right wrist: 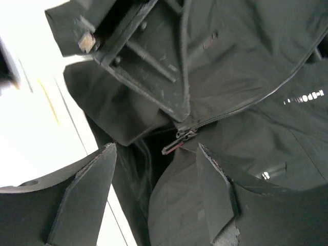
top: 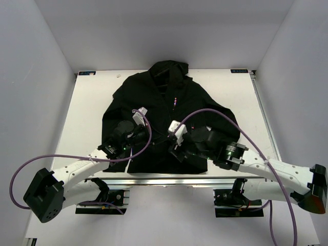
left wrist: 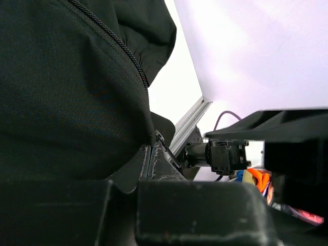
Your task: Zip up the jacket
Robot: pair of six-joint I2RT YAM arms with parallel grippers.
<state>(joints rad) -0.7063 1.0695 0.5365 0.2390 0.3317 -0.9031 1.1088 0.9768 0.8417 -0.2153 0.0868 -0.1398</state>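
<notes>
The jacket lies flat on the table, hood away from the arms, front mostly unzipped. Its zipper pull sits low, near the hem. The left gripper appears clamped on the hem just beside the zipper. The right gripper is spread wide and empty, the pull just ahead. It could pinch loose cloth instead of the small pull, and if the hem slips, the fabric would bunch and jam.

White table, pale walls on 3 sides.
</notes>
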